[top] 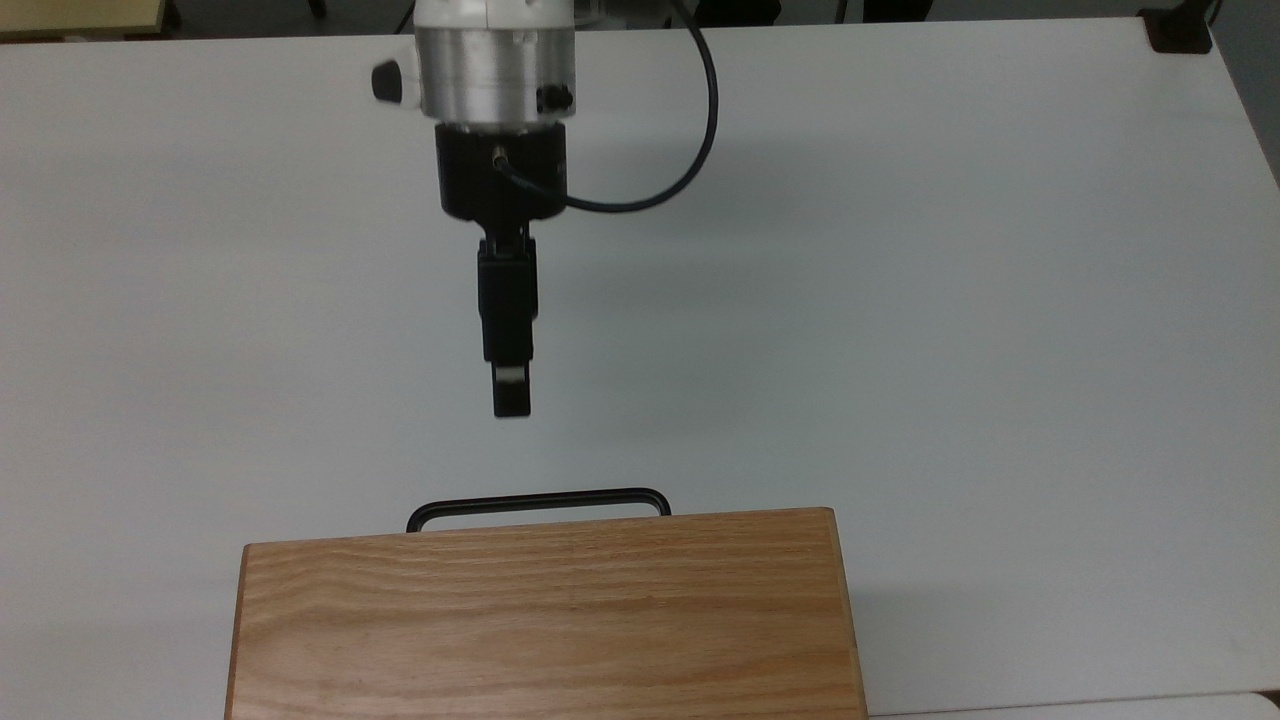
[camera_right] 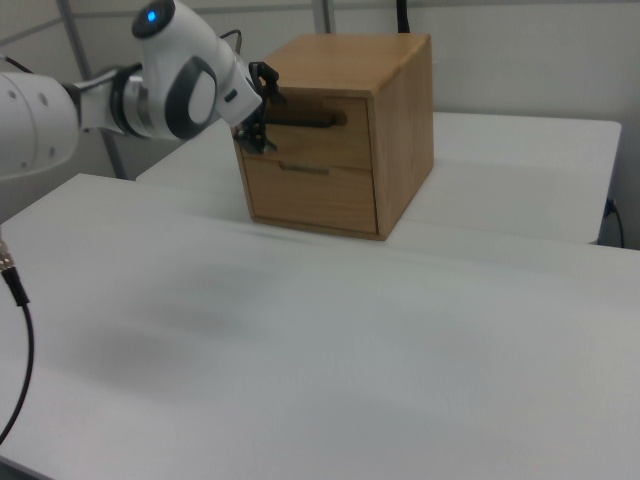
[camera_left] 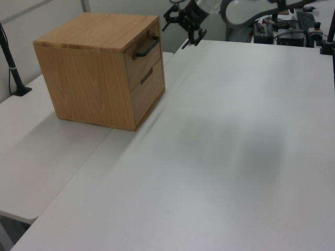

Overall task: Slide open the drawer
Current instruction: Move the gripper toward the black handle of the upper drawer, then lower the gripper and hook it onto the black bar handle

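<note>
A small oak-grain wooden cabinet (camera_left: pixel 99 73) stands on the white counter (top: pixel 900 300), near the top view's bottom edge. Its upper drawer, a light wooden tray with an oak front panel (camera_right: pixel 310 128), sits flush and closed; its thin black metal bar handle (top: pixel 538 503) juts from the front. A second drawer (camera_right: pixel 315 195) lies below it. The black two-finger tool (top: pixel 509 400) on the white and silver arm (top: pixel 495 70) hovers above the counter, pointing at the handle but apart from it, holding nothing. In the left view the tool (camera_left: pixel 183 23) has its fingers spread apart.
</note>
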You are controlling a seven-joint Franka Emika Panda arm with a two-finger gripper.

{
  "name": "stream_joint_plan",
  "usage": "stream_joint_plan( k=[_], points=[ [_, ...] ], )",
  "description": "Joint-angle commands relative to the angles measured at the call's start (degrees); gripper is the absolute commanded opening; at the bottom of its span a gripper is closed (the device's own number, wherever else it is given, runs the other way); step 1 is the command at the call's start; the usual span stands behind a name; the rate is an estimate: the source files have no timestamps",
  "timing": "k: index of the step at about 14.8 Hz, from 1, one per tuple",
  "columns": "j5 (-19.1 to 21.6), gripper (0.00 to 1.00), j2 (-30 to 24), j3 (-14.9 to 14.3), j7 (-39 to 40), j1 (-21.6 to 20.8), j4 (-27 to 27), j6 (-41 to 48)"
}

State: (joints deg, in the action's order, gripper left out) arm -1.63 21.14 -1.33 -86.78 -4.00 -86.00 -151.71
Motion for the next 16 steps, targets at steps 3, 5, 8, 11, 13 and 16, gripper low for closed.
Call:
stream_joint_plan(
  k=[3,5,8,11,13,16],
  points=[
    [0.66,0.93,6.01,-0.07,-2.6,-0.48,0.74,-14.39],
    [0.57,0.77,6.98,0.1,-2.51,-0.65,1.01,-16.59],
    [0.66,0.48,7.6,0.19,-2.6,-0.74,1.01,-18.8],
    [0.57,0.38,9.27,0.28,-2.6,-0.74,3.28,-19.15],
    [0.66,0.38,10.67,0.37,-2.69,-0.74,5.13,-19.15],
    [0.66,0.39,11.38,0.46,-3.13,-0.83,5.22,-19.33]
  ],
)
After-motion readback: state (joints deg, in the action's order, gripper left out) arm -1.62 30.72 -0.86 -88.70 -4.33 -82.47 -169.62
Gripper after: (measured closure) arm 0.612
